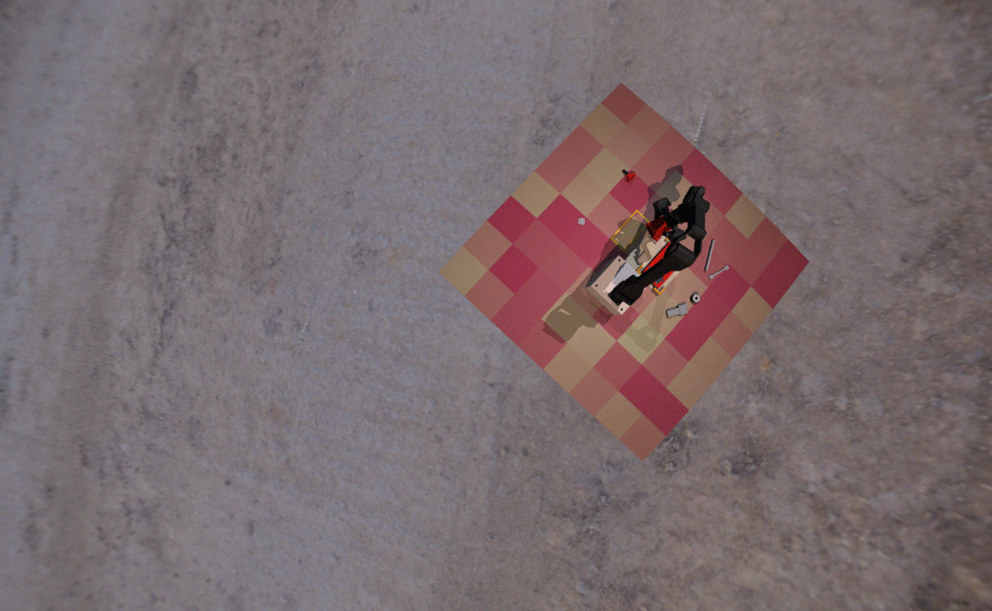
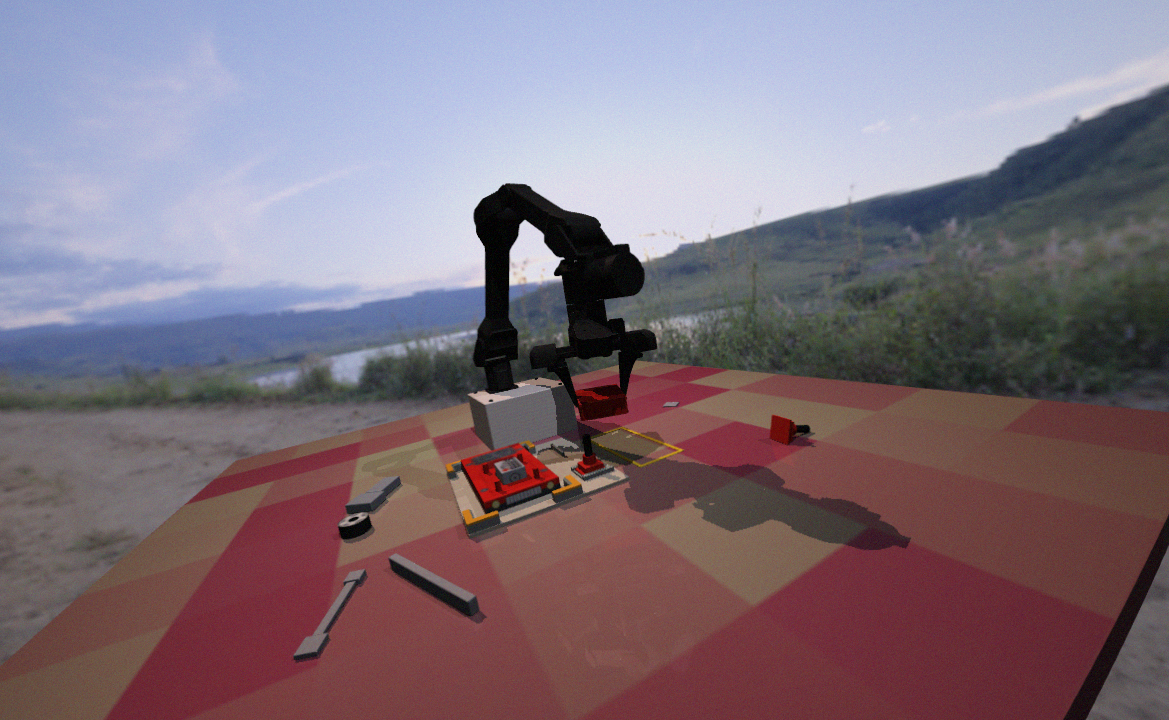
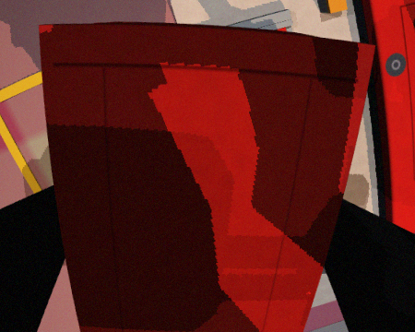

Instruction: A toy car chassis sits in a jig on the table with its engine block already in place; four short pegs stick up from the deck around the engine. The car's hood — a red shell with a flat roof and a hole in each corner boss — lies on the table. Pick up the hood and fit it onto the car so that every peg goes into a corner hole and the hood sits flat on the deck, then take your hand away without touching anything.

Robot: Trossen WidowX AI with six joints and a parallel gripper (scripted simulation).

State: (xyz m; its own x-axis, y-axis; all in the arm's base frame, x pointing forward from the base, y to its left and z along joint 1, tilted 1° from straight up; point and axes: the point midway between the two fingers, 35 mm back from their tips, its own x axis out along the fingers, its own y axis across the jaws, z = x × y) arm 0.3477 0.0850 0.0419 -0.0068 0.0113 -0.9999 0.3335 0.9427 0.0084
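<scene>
The red hood (image 1: 658,227) (image 2: 601,402) (image 3: 194,184) is held in the air, roof up, and fills much of the wrist view. My gripper (image 2: 601,399) (image 3: 198,203) is shut on it, one black finger on each side. The red chassis (image 2: 481,480) (image 3: 401,115) sits in the jig (image 2: 525,514), with the grey engine block (image 2: 509,468) on its deck and short pegs around it. The hood hangs up and to the right of the chassis in the exterior view, clear of it. The hood's corner holes are hidden.
A black-knobbed red lever (image 2: 587,462) stands on the jig's right end. A yellow outline (image 2: 660,457) (image 3: 14,88) lies beside it. Around are a red part (image 2: 782,428), two grey bars (image 2: 431,584) (image 2: 333,617), a grey block (image 2: 373,495) and a black ring (image 2: 354,525).
</scene>
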